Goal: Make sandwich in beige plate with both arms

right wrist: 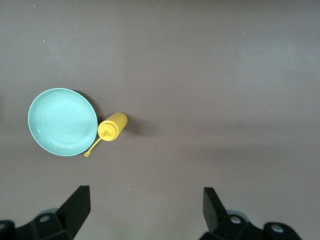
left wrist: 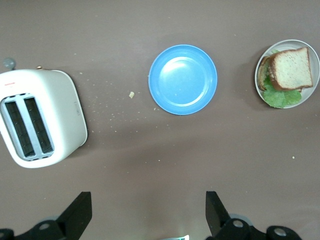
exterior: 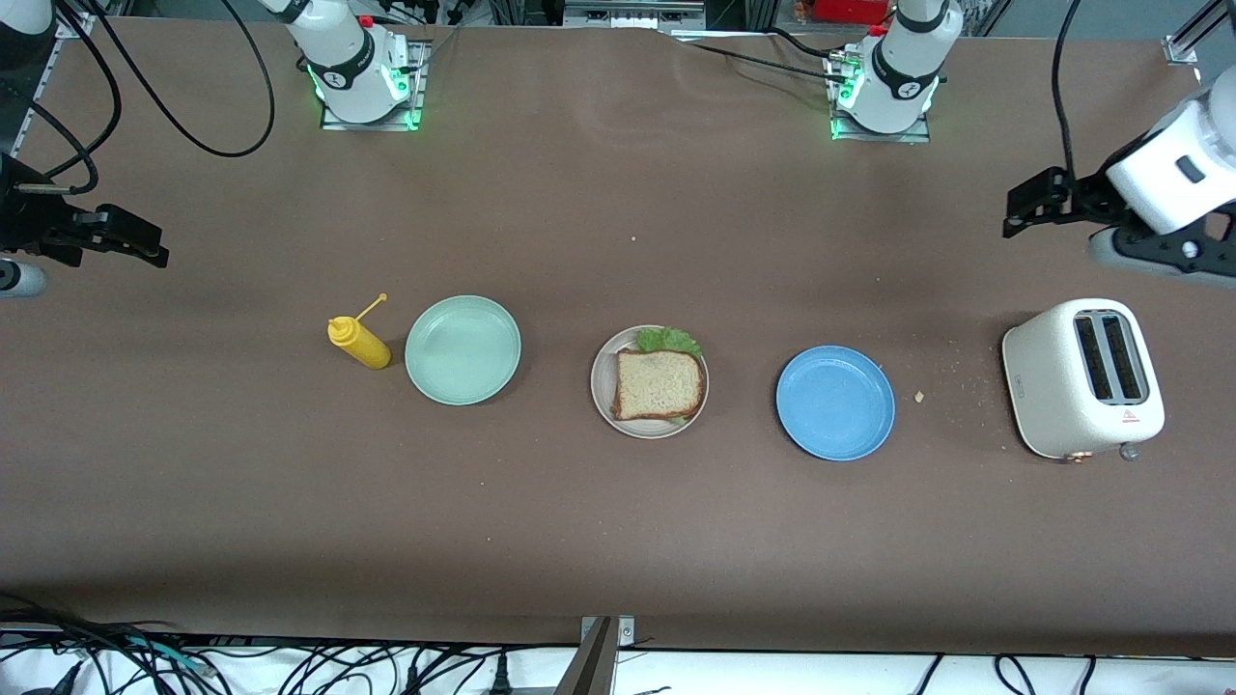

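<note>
The sandwich (exterior: 659,384) lies on the beige plate (exterior: 601,386) in the middle of the table. Its top is a brown-crusted bread slice, and ruffled green lettuce (exterior: 668,340) sticks out at the edge toward the robots' bases. The left wrist view also shows the sandwich (left wrist: 291,68), its lettuce (left wrist: 282,97) and the plate (left wrist: 258,75). My left gripper (exterior: 1024,208) (left wrist: 148,210) hangs open and empty over bare table at the left arm's end. My right gripper (exterior: 145,241) (right wrist: 145,210) hangs open and empty over bare table at the right arm's end.
A blue plate (exterior: 835,403) (left wrist: 183,79) sits beside the beige one toward the left arm's end, with a white toaster (exterior: 1081,376) (left wrist: 37,117) and crumbs past it. Toward the right arm's end are a mint-green plate (exterior: 463,349) (right wrist: 62,121) and a yellow squeeze bottle (exterior: 359,343) (right wrist: 112,127).
</note>
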`<state>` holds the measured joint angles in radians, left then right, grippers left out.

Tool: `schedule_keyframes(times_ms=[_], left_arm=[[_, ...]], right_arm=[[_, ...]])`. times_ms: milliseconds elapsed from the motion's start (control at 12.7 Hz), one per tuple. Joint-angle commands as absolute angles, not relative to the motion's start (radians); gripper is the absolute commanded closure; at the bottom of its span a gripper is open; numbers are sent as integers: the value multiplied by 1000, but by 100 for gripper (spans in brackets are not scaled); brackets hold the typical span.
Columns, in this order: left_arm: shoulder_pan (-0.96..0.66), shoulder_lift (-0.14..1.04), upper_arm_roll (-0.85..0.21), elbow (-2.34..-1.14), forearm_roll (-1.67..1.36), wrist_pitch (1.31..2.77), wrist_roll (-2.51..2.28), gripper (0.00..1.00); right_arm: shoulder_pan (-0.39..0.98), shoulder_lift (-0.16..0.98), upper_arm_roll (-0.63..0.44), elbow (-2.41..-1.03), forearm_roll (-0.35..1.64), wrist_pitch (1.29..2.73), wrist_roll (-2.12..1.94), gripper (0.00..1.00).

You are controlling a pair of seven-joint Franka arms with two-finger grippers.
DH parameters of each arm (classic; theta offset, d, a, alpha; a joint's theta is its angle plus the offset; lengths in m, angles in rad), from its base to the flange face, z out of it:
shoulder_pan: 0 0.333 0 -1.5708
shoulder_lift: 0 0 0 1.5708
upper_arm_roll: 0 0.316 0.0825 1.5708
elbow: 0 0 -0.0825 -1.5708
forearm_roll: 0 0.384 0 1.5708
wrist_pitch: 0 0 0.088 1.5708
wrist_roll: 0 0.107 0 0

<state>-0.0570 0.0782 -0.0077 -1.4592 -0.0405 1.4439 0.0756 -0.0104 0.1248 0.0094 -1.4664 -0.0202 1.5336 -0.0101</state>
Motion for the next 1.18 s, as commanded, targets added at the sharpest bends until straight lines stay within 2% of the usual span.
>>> schedule_keyframes(times_ms=[0, 235, 1099], left_arm=[[-61, -9, 5, -1551, -3, 1581, 51, 0], [-31, -38, 6, -1603, -2, 1600, 52, 0], [5, -32, -18, -1588, 25, 1588, 55, 0]], right_arm=[[-5, 126, 0, -1456, -6, 1534, -8, 0], [-5, 126, 0, -1456, -6, 1532, -6, 0], [-5, 126, 0, -1456, -6, 1532, -6, 0]])
